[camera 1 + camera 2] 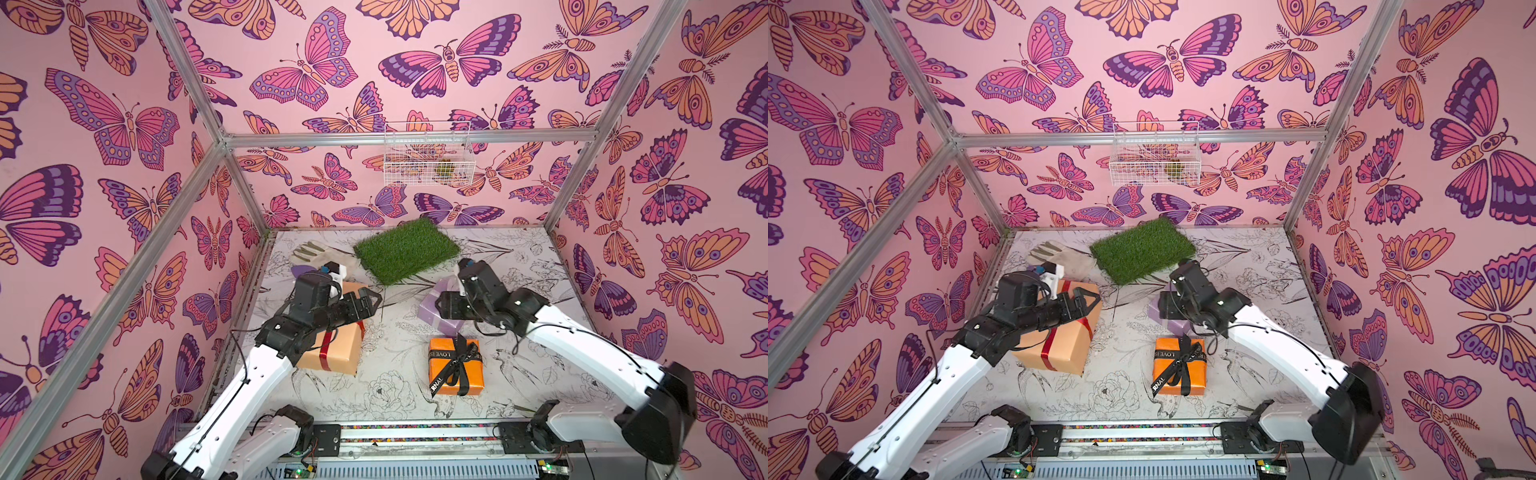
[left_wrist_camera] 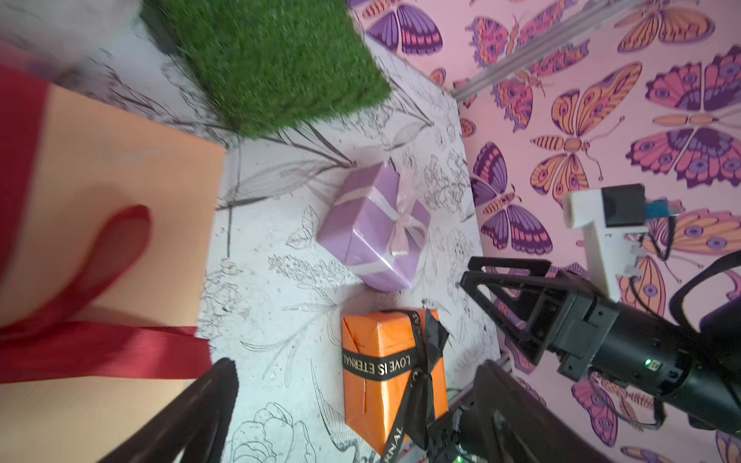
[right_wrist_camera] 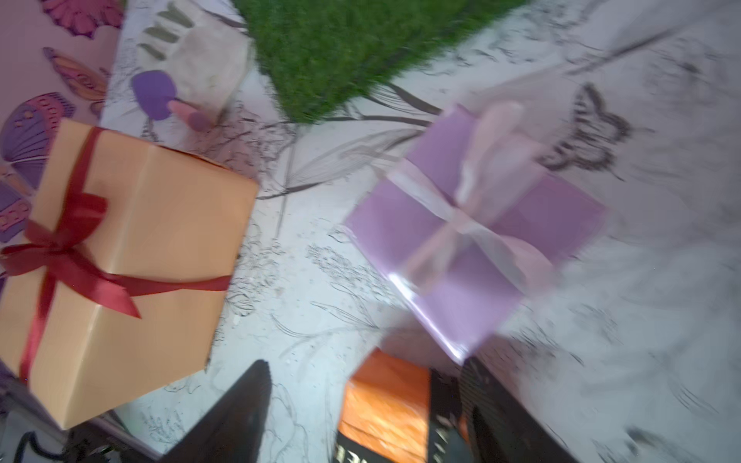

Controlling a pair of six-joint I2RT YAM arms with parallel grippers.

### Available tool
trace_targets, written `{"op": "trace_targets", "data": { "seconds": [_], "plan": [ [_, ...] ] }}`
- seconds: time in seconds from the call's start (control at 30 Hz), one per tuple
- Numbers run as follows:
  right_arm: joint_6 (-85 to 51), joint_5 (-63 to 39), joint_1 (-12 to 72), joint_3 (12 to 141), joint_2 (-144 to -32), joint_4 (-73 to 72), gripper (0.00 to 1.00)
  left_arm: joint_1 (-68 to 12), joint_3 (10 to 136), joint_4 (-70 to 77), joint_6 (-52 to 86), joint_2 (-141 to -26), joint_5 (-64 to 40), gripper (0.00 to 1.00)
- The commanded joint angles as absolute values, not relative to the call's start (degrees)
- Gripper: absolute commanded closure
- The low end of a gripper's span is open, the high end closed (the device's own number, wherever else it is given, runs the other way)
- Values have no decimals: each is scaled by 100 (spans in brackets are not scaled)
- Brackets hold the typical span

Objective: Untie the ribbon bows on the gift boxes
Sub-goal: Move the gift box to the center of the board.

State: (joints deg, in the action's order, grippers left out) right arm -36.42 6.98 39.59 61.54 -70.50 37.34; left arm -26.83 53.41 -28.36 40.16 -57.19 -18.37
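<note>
Three gift boxes sit on the floral table. The peach-tan box (image 1: 336, 349) carries a tied red ribbon bow (image 3: 60, 248). Nearer the front, the orange box (image 1: 473, 380) has a tied black lettered bow (image 1: 459, 359). The lilac box (image 2: 369, 224) wears a pale bow (image 2: 401, 224) whose loops still show. My left gripper (image 1: 372, 305) hovers open over the peach box's far right end and holds nothing (image 2: 355, 368). My right gripper (image 1: 439, 306) hangs open just above the lilac box, its fingers (image 3: 256, 385) apart and empty; that wrist view is motion-blurred.
A green turf mat (image 1: 407, 249) lies at the back centre, with a pale work glove (image 1: 316, 253) and a small purple tool (image 3: 154, 94) to its left. A white wire basket (image 1: 428, 158) hangs on the back wall. Butterfly-papered walls enclose three sides.
</note>
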Motion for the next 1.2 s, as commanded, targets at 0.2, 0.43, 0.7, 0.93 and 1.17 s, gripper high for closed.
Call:
{"op": "trace_targets", "data": {
  "seconds": [0.2, 0.43, 0.7, 0.93, 1.17],
  "plan": [
    [-4410, 1017, 3707, 4547, -5243, 5301, 11, -4276, 5353, -2335, 4138, -7017, -1594, 6],
    [-4844, -1071, 3702, 3128, -4484, 3645, 17, -4704, 5234, -1363, 4479, -8090, -2058, 15],
    [-5288, -1508, 3711, 2574, -4466, 2530, 28, -4799, 5277, -539, 4725, -8867, -2570, 25],
    [-5713, -1735, 3717, 2253, -4978, 1086, 34, -4790, 5556, -420, 4666, -9354, -2600, 25],
    [-5112, -1291, 3694, 2782, -5498, 1630, 31, -4717, 5937, -354, 4546, -9653, -2370, 25]
  ]
}}
